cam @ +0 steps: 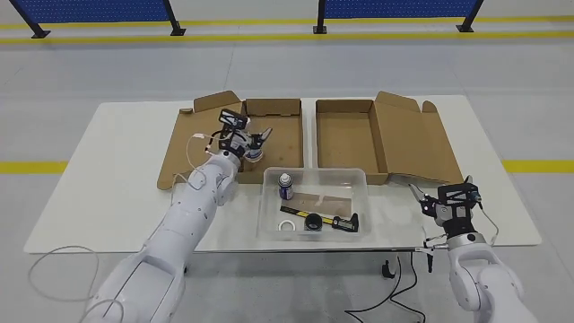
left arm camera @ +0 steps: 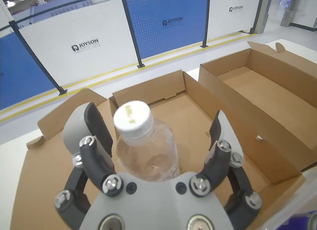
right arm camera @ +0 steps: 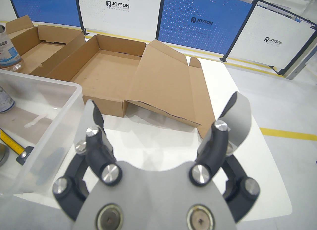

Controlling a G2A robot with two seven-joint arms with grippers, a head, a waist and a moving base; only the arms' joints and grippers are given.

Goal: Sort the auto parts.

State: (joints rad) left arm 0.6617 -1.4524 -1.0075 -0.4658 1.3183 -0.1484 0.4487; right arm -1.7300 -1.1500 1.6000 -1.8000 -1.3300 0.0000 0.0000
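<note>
L hand (left arm camera: 155, 113) straddles upright bottle (left arm camera: 146, 154), cap up.

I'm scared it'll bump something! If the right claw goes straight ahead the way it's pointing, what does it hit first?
Probably the folded-out lid flap of the cardboard box just ahead of the open right claw. It might graze the white table first; depth is unclear.

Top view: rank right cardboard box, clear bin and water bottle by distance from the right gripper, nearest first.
1. Right cardboard box, its open flap close by the right gripper.
2. Clear bin, at table centre.
3. Water bottle, far side, in the left cardboard box.
</note>
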